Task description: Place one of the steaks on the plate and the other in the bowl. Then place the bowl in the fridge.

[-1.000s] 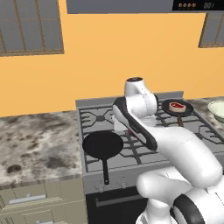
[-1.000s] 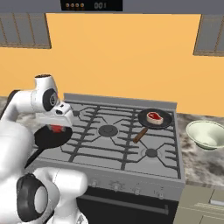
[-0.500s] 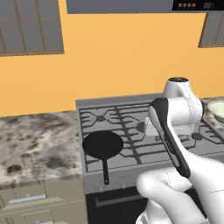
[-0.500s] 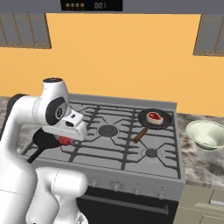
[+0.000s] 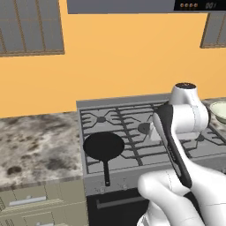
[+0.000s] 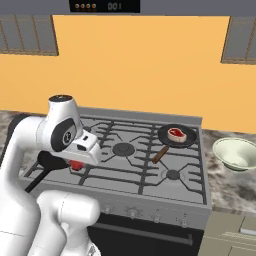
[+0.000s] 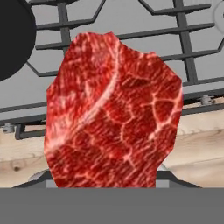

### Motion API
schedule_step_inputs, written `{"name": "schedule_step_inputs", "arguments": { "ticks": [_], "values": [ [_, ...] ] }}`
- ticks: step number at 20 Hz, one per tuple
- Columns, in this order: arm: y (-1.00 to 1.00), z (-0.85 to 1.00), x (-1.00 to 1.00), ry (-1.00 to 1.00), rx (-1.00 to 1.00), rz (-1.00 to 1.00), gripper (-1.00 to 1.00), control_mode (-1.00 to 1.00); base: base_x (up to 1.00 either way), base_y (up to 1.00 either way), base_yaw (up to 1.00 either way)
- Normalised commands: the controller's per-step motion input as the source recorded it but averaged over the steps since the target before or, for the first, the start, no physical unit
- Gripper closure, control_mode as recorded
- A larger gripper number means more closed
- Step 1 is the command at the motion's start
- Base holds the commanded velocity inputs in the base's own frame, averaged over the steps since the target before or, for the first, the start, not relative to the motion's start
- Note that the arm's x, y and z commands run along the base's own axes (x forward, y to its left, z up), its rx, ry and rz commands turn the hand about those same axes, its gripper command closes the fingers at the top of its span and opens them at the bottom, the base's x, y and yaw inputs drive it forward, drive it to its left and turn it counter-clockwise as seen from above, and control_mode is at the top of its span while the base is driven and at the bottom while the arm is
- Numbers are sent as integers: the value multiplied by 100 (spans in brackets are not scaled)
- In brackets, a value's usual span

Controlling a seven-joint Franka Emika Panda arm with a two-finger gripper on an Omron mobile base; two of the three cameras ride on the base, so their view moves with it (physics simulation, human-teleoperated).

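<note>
From the left base view, the white arm (image 5: pixel 176 132) bends across the right half of the stove (image 5: pixel 128 132) and hides most of what lies behind it. An empty black frying pan (image 5: pixel 103 146) sits on the front left burner, its handle pointing toward the front edge. At the far right edge a sliver of the pale bowl (image 5: pixel 219 110) shows on the counter. The marbled counter (image 5: pixel 35 141) runs off to the left of the stove.

From the right base view, the hand is turned down over the front left of the stove, and a patch of raw red shows just under it: a steak (image 6: pixel 76 165) hanging at the gripper (image 6: pixel 77 162) above the grates. The fingers themselves are too hidden by the hand here for me to judge their gap. A second steak (image 6: pixel 176 133) lies in another black pan (image 6: pixel 176 136) on the back right burner, with a brown handle angled toward the middle of the stove. The bowl (image 6: pixel 236 153) stands well apart on the counter to the right (it looks empty from here).

In the hand view, the held steak (image 7: pixel 113 113) looms huge and upright, red marbled with whitish fat, the grates (image 7: pixel 131 26) behind it. It rises from the bottom, where the fingertips are covered, so the jaws appear clamped on it.
</note>
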Motion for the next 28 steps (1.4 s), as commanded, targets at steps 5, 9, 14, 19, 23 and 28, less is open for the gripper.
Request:
{"name": "schedule_step_inputs", "arguments": {
  "ticks": [5,9,14,19,23,28],
  "values": [
    [0,0,0,0,0,0,100,100,0,-82,0],
    [0,0,0,0,0,0,100,100,0,-87,0],
    [0,0,0,0,0,0,100,100,0,-87,0],
    [0,0,0,0,0,0,100,100,0,-83,0],
    [0,0,0,0,0,0,100,100,0,-80,0],
    [0,0,0,0,0,0,100,100,1,-67,0]
  ]
}}
